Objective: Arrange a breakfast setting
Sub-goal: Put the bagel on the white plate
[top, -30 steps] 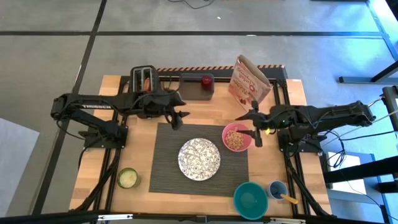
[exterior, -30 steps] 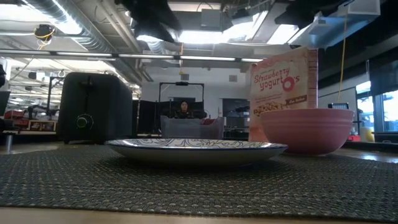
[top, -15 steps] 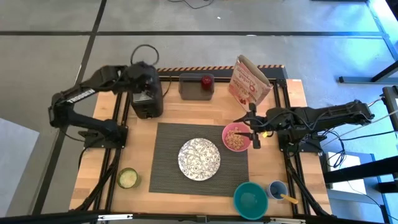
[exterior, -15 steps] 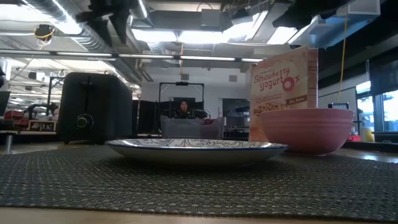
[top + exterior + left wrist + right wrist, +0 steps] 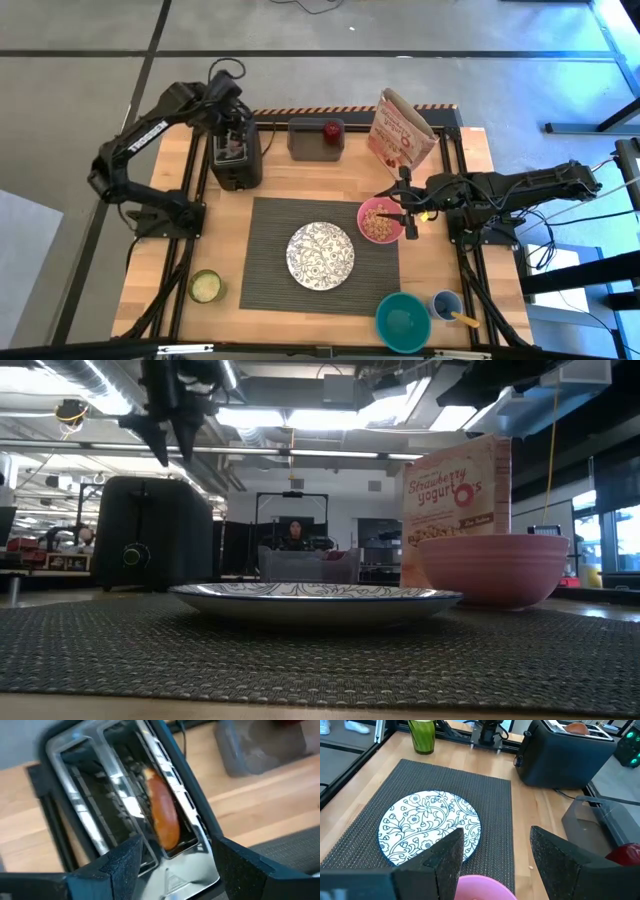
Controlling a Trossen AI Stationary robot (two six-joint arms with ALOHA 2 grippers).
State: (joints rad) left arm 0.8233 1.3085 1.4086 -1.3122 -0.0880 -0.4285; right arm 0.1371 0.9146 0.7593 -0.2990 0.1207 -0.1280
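Observation:
The dark grey ribbed mat (image 5: 270, 262) lies mid-table with the patterned white plate (image 5: 320, 255) on it. The pink bowl (image 5: 381, 222), holding cereal, stands on the mat's right part. The toasted bagel (image 5: 162, 817) stands on edge in a slot of the black toaster (image 5: 236, 165) at the far left. The red apple (image 5: 331, 129) sits on a grey container at the far edge. My left gripper (image 5: 175, 855) is open, pointing down above the toaster, clear of the bagel. My right gripper (image 5: 408, 207) is open over the bowl's right rim. A yellow-handled utensil (image 5: 465, 320) stands in a small blue cup.
A yogurt cereal box (image 5: 400, 130) stands at the far edge, right of the apple's container (image 5: 310, 140). A teal bowl (image 5: 402, 321) is at the near edge beside the blue cup (image 5: 445, 303). A green glass (image 5: 205, 286) stands near left of the mat.
My left gripper has swung from above the mat's far left corner toward the table's far edge and turned to point down over the toaster. My right arm has hardly moved.

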